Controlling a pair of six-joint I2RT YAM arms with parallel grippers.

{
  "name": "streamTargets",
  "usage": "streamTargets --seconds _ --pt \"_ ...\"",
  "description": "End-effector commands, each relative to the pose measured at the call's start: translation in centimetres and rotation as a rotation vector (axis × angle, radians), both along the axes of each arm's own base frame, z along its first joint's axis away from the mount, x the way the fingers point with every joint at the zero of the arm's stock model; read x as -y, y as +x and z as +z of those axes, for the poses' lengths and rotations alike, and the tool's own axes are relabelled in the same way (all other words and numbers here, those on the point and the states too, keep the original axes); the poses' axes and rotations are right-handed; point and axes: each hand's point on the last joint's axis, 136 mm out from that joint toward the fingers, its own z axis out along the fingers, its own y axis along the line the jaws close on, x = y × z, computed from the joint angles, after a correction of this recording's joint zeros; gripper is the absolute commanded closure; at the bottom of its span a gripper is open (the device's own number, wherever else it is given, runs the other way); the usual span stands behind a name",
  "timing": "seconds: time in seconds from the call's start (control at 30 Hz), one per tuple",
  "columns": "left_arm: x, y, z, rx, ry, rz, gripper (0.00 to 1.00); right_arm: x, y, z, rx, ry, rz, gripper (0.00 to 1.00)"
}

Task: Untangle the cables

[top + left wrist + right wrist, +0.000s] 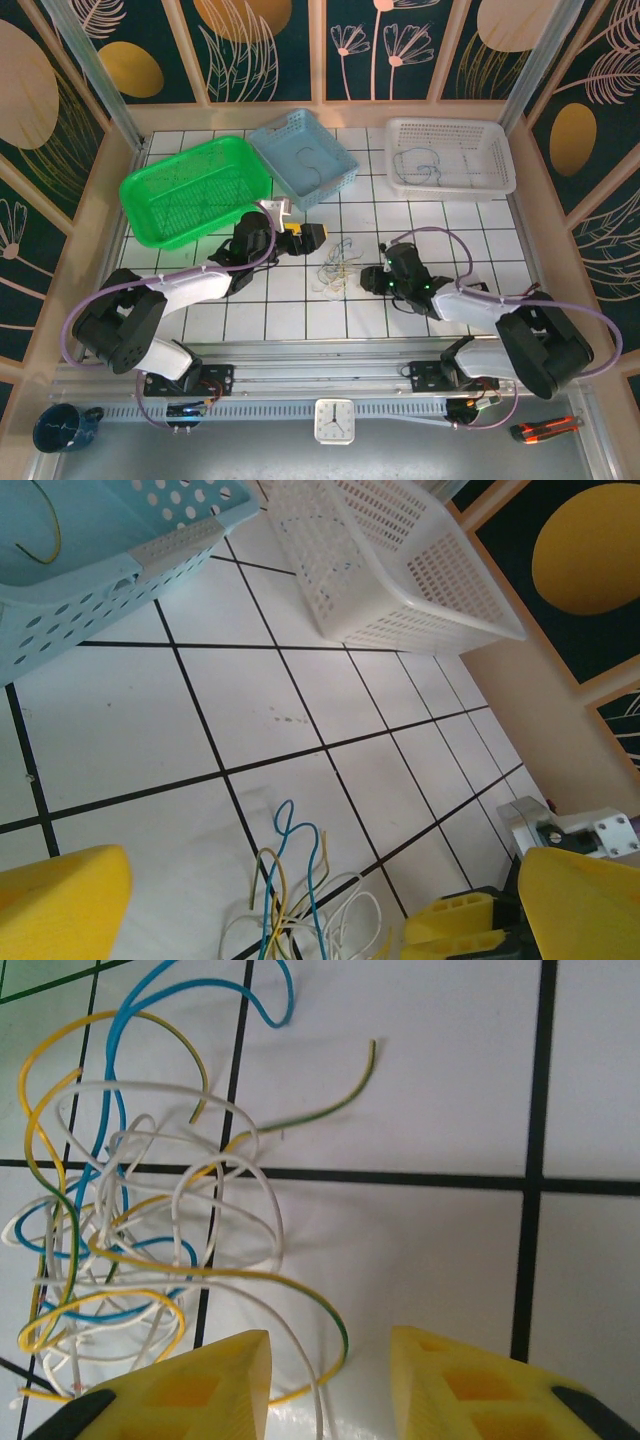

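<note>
ITEM: cables (335,268); a small clump of thin wires, blue, white and yellow-green, looped over one another; centre of the top view, on the desk (420,225), between the two arms; in the right wrist view the clump takes the left half of the frame, one yellow-green end trailing to upper centre

RIGHT GRIPPER (330,1385): low at the clump's right edge; yellow fingers (200,1390) narrowly apart, a plain gap between them; a yellow-green loop and a white strand run down into that gap; nothing clamped as far as can be seen

LEFT GRIPPER (300,233): just upper left of the clump; fingers spread wide, holding nothing; in its wrist view blue and white loops lie at lower centre

STEP IN HAND (judged): singling one strand out of the clump with the right gripper

NEXT MOVE (judged): close on one wire only, not two; then a slow pull clear of the clump, since the loops interlock and the rest may drag along; the left gripper looks well placed to pin the clump

SURFACE: white tiles, black grid lines, pale wooden rim; green basket (195,190) upper left; blue basket (300,150) upper centre, one thin strand inside; white basket (455,150) upper right, thin loops inside; near edge: blue mug (60,425), small clock (333,420), utility knife (545,430)

ROOM: dark wall panels (250,40) with gold and pale leaf motifs, set in light wooden framing
</note>
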Motion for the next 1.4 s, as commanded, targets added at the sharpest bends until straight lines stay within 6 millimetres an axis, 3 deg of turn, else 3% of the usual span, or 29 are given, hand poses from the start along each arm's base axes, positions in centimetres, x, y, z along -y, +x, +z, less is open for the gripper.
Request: streamTargets --seconds 0.0,0.13,0.27,0.37,0.57,0.73,1.03,1.37 --pt "0.3 0.7 2.1 0.034 -0.049 0.0 0.01 -0.8 1.7 0.9 0.061 -0.009 0.004 0.67" --pt "0.4 0.7 2.2 0.035 -0.05 -0.001 0.01 -1.1 1.9 0.0 0.043 -0.03 0.018 0.77" --pt "0.3 0.6 2.4 0.039 -0.055 -0.001 0.01 -1.2 1.7 0.7 0.046 -0.031 0.036 1.0" --pt "0.2 0.5 2.7 0.05 -0.053 -0.002 0.01 -1.2 1.9 3.3 0.088 -0.019 0.039 1.0" --pt "0.2 0.4 2.9 0.075 -0.039 -0.011 0.01 -1.7 2.5 11.2 0.224 0.053 0.056 1.0" --pt "0.5 0.2 2.6 0.086 -0.03 -0.045 0.01 -2.4 2.9 14.4 0.275 0.091 0.077 1.0" --pt "0.5 -0.4 2.1 0.104 -0.011 -0.071 0.02 -3.2 3.5 15.3 0.285 0.133 0.094 1.0" --pt "0.5 -0.1 4.9 0.124 -0.137 -0.036 0.07 -3.1 3.7 15.4 0.291 0.143 0.087 1.0"
